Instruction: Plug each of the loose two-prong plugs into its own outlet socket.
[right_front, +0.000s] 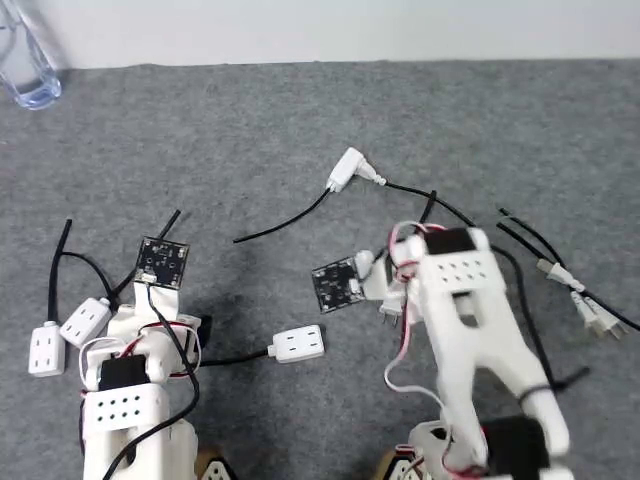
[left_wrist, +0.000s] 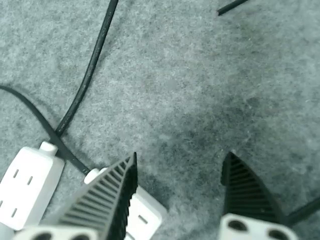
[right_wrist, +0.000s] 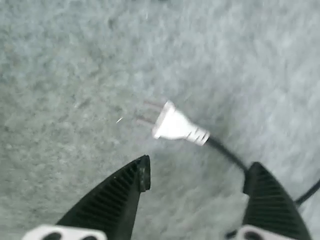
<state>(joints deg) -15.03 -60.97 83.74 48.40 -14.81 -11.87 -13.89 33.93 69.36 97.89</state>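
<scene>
A white two-prong plug (right_wrist: 175, 125) on a black cord lies on the grey felt just beyond my right gripper (right_wrist: 200, 169), which is open and holds nothing. In the high view this plug (right_front: 348, 168) lies under the right gripper. Two more plugs (right_front: 575, 295) lie at the far right. My left gripper (left_wrist: 180, 160) is open over bare felt, with two white outlet sockets (left_wrist: 25, 187) close beside one finger (left_wrist: 107, 200). These sockets (right_front: 65, 335) lie to the left of the left arm (right_front: 125, 400). A third socket (right_front: 298, 343) lies between the arms.
Black cords (right_front: 280, 225) run loose across the grey felt table (right_front: 250, 130). A clear bottle (right_front: 25, 60) stands at the back left corner. A white wall borders the far edge.
</scene>
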